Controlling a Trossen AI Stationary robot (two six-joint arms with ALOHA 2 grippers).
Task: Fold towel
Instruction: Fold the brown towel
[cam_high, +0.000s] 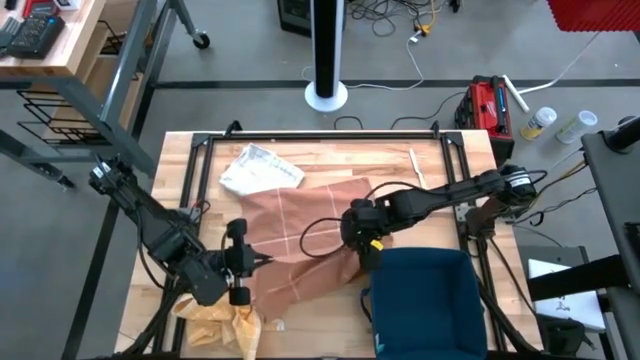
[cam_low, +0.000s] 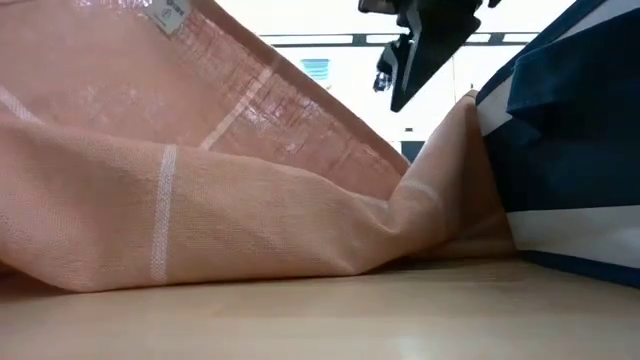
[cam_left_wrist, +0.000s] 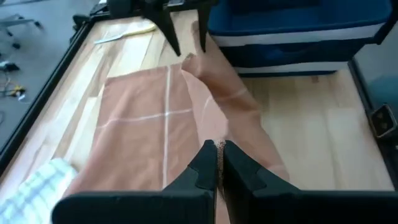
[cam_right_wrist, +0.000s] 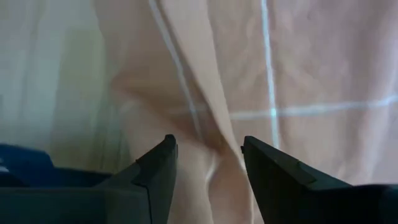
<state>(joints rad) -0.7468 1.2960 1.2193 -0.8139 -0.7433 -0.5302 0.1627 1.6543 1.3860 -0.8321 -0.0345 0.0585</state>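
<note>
A salmon towel (cam_high: 300, 235) with thin white lines lies crumpled in the middle of the wooden table. Its near-left part is raised, and in the low view it climbs as a slope (cam_low: 200, 90) with a label near the top. My left gripper (cam_high: 266, 262) is shut at that raised part, above the table's near left. My right gripper (cam_high: 362, 250) stands open, pointing down over an upright fold of the towel (cam_left_wrist: 189, 59) that leans against a blue bin (cam_high: 430, 300). Its fingers straddle the fold's top; I cannot tell whether they touch it. My left gripper (cam_left_wrist: 217, 146) pinches the towel between its two shut fingers at the towel's raised near-left part (cam_left_wrist: 211, 124); the fingertips hide whether it is an edge or a fold. The fingers slant downward from the table's left. The held part is lifted clear, and the rest slopes slackly to the table.
The blue bin with a white stripe fills the table's near right. A white checked cloth (cam_high: 258, 168) lies at the far left, crumpled yellowish material (cam_high: 220, 322) at the near-left corner, and a small pale stick (cam_high: 414, 165) at the far right. A black frame (cam_high: 320, 136) borders the table.
</note>
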